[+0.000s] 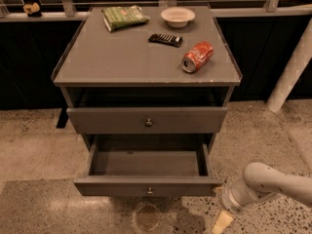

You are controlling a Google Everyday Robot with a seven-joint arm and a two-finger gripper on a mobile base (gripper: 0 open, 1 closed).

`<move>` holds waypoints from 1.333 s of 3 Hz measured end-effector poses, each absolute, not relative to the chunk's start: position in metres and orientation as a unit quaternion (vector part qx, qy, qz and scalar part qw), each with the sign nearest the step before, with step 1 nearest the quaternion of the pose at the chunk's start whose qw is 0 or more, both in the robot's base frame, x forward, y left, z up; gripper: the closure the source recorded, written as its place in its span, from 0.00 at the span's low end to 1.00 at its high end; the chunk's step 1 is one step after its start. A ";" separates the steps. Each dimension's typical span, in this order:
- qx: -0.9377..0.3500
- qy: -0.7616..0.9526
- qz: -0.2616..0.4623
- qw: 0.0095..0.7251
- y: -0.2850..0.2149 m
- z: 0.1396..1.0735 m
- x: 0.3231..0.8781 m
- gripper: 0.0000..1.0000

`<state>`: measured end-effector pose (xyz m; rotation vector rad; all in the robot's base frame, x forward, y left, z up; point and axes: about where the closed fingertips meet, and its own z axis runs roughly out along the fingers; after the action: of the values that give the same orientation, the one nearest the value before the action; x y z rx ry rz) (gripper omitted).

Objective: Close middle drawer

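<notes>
The middle drawer [146, 185] is pulled far out of the grey cabinet. Its low front panel carries a small round knob [149, 191], and its plain grey inside [146, 162] holds nothing. My gripper [222, 222] hangs at the end of the white arm [265, 182] at the lower right. It sits just below and to the right of the drawer's front right corner, close to the floor and apart from the knob.
Above, a drawer with a taller front [146, 120] and a knob stands slightly out. On the cabinet top [107, 57] lie a red can [197, 56], a dark bar [165, 39], a white bowl [178, 16] and a green bag [124, 17]. A white post [290, 67] stands at the right.
</notes>
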<state>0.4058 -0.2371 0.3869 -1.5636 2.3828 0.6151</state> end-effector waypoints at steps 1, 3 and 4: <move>-0.533 0.812 0.210 0.113 -0.237 0.387 0.406 0.00; -0.570 0.793 0.189 0.103 -0.227 0.378 0.453 0.00; -0.575 0.791 0.175 0.119 -0.227 0.378 0.493 0.00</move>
<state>0.4927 -0.2273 0.3782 -1.6806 2.3115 0.5103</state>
